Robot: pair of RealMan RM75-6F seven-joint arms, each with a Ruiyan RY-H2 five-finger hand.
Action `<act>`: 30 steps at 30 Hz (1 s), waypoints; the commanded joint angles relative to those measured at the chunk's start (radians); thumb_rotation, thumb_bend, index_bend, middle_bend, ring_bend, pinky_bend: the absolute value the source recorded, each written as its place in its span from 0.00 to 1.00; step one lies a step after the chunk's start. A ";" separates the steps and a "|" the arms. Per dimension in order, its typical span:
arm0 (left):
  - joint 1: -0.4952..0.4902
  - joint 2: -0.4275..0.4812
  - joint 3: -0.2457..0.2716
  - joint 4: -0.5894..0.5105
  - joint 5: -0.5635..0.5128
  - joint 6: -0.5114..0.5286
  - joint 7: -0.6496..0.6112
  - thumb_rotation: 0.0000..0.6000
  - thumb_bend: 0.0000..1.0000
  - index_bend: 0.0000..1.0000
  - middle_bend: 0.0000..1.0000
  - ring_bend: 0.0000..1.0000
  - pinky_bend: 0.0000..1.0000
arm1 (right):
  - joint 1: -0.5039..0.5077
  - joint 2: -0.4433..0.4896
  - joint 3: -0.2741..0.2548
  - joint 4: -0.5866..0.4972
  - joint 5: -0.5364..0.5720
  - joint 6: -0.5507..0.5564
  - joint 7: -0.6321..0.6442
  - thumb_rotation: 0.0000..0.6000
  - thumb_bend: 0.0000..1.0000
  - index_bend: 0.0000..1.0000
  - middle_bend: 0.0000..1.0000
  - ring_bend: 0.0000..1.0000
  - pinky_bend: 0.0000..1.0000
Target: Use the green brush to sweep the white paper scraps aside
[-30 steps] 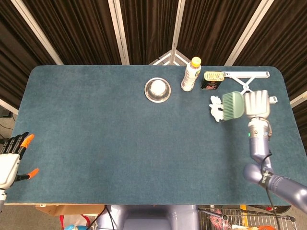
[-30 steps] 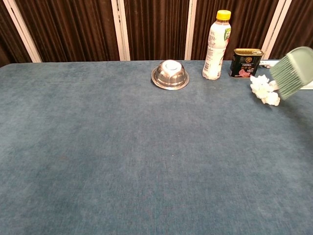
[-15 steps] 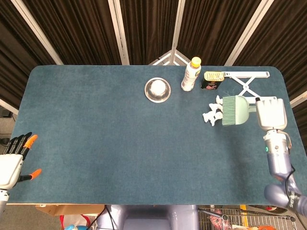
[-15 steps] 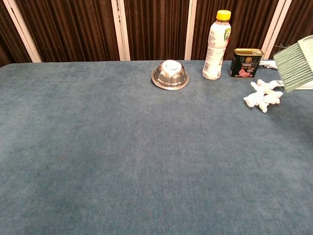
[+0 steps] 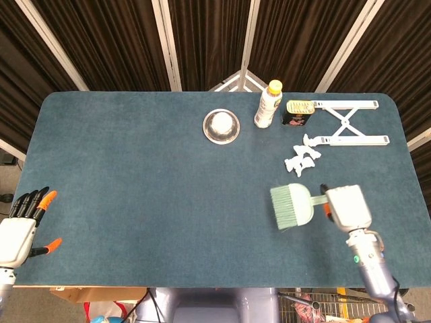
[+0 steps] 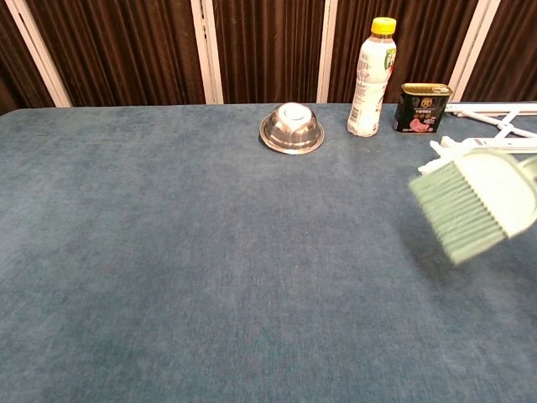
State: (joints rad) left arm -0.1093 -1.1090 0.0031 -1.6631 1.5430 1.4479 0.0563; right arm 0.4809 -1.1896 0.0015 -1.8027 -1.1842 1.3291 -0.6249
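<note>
My right hand (image 5: 348, 208) grips the handle of the green brush (image 5: 291, 205), bristles pointing left, near the table's front right. In the chest view the green brush (image 6: 478, 202) hangs above the cloth and hides most of the scraps. The white paper scraps (image 5: 301, 155) lie in a small cluster on the blue table (image 5: 135, 175), well behind the brush and apart from it. My left hand (image 5: 19, 229) stays off the table's front left corner, fingers spread, holding nothing.
A steel bowl (image 5: 221, 126) sits upside down at mid back. A yellow-capped bottle (image 5: 268, 104) and a dark tin (image 5: 299, 112) stand behind the scraps. A white folding rack (image 5: 350, 123) lies at the back right.
My right hand has pulled the brush away from the scraps, toward the front and left. The scraps were nudged left and a little apart. The left hand barely moved.
</note>
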 commanded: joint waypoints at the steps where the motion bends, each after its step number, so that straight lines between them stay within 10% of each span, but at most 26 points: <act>1: 0.000 0.000 0.000 0.000 -0.003 -0.001 -0.001 1.00 0.00 0.00 0.00 0.00 0.02 | -0.013 -0.054 -0.019 0.002 -0.004 -0.008 -0.039 1.00 0.56 0.83 0.97 1.00 0.95; 13: -0.001 0.006 0.000 -0.002 -0.014 -0.012 -0.003 1.00 0.00 0.00 0.00 0.00 0.02 | -0.020 -0.107 -0.005 0.050 0.084 -0.022 -0.173 1.00 0.38 0.10 0.93 0.94 0.90; 22: 0.004 0.006 0.001 -0.005 -0.017 -0.007 0.009 1.00 0.00 0.00 0.00 0.00 0.02 | -0.051 -0.075 -0.021 0.043 0.104 0.010 -0.221 1.00 0.31 0.00 0.73 0.75 0.76; 26: 0.007 0.005 0.001 -0.006 -0.013 0.000 0.013 1.00 0.00 0.00 0.00 0.00 0.02 | -0.074 -0.044 -0.035 0.034 0.080 0.035 -0.212 1.00 0.31 0.00 0.58 0.61 0.54; 30: 0.013 0.002 -0.002 -0.001 -0.003 0.022 0.015 1.00 0.00 0.00 0.00 0.00 0.02 | -0.113 -0.001 -0.044 0.030 0.008 0.083 -0.113 1.00 0.31 0.00 0.30 0.27 0.22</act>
State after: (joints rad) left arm -0.0989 -1.1052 0.0026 -1.6670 1.5363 1.4631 0.0702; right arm 0.3940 -1.2179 -0.0357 -1.7707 -1.1290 1.3808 -0.8003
